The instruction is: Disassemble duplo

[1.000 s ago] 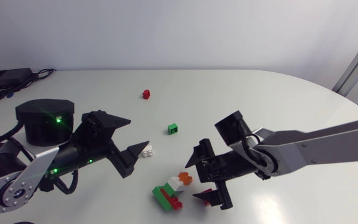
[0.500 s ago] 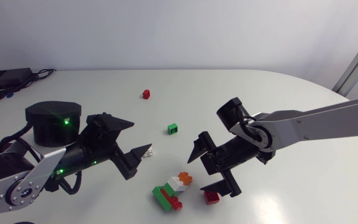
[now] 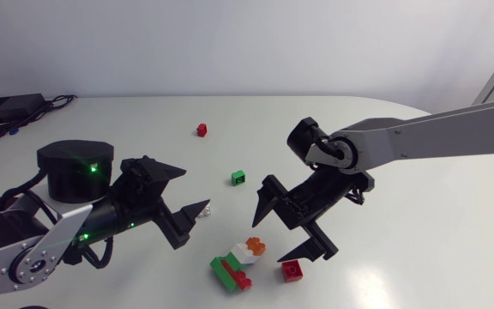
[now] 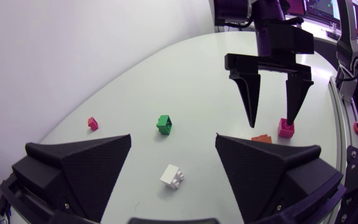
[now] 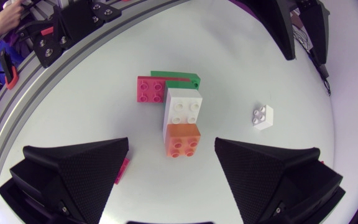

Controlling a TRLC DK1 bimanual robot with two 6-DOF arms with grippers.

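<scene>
Head view puts the duplo (image 3: pixel 237 262) on the table (image 3: pixel 376 137) between our two arms: a joined cluster of orange, white, red and green pieces, not yet pulled apart. A loose red brick (image 3: pixel 292 270) lies just beside it, below one finger of the right gripper (image 3: pixel 292 237). We judge it a piece already taken off and set down there so the rest can be worked. The right gripper hangs above and just beyond the cluster, fingers spread wide with nothing between them. Its wrist view looks down between them onto the orange piece (image 5: pixel 181 140), which suggests a line-up for the next grab. That arm comes in from the side, wrist bent down so the fingers point at the table. The left gripper (image 3: pixel 192 186) is likewise spread and empty, held well above the table with its fingers aimed across towards the other arm, a white brick (image 3: pixel 202 209) just beside its lower finger. We take this for a waiting pose, ready to brace the cluster. A green brick (image 3: pixel 238 178) and a small red brick (image 3: pixel 201 130) lie well apart, farther back.
</scene>
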